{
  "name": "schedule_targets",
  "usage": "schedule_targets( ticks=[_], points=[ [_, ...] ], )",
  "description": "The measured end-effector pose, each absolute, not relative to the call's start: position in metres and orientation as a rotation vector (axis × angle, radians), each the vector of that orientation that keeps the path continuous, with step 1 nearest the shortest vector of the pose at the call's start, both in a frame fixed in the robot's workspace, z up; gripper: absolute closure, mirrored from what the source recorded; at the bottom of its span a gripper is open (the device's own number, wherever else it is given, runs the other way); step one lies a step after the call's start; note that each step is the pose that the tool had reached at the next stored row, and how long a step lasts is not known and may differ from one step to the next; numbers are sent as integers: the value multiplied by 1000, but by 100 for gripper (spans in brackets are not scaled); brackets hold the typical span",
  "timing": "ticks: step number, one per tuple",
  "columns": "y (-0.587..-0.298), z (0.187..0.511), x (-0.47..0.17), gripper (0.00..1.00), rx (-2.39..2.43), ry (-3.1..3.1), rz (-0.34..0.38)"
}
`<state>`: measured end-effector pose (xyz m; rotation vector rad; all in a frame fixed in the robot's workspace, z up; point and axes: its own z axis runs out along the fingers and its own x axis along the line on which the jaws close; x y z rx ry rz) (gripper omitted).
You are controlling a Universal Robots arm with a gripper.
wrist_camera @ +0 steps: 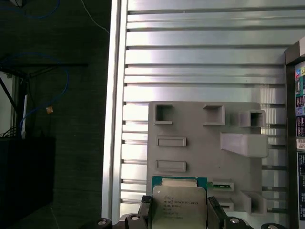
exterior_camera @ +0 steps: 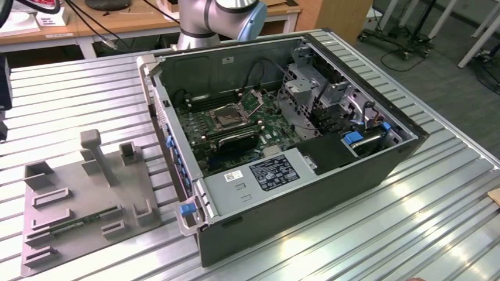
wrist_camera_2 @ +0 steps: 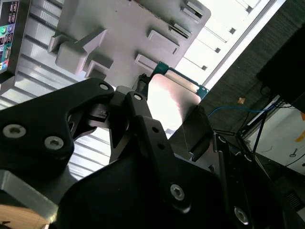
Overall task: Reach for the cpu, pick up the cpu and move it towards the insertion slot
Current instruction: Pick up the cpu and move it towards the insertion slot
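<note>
In the exterior view an open computer case lies on its side on a slatted metal desk, with the motherboard facing up. The insertion slot, a shiny metal frame around a dark centre, sits on that board toward the exterior view's left. A grey fixture plate with raised blocks and pockets rests on the desk right beside the case, farther to the exterior view's left. The arm rises at the far edge of the desk behind the case. In the second wrist view the black gripper is clenched on the cpu. One of its fingers presses one edge of the chip, and the pale metal top glares in the light. The fixture plate and the desk slats lie behind it. In the first wrist view the cpu's silvery top and thin green border show between the two dark fingers, which grasp it by opposite edges. The chip is held up off the desk, in front of the near edge of the fixture plate, and the corner of the case stands at the side.
</note>
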<state>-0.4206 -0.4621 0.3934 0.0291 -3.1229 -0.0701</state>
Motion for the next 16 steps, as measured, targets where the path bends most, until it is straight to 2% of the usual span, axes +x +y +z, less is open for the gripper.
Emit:
schedule_targets(
  ticks=[16],
  points=[
    [-462, 393, -409, 46, 29, -3123, -70]
  ],
)
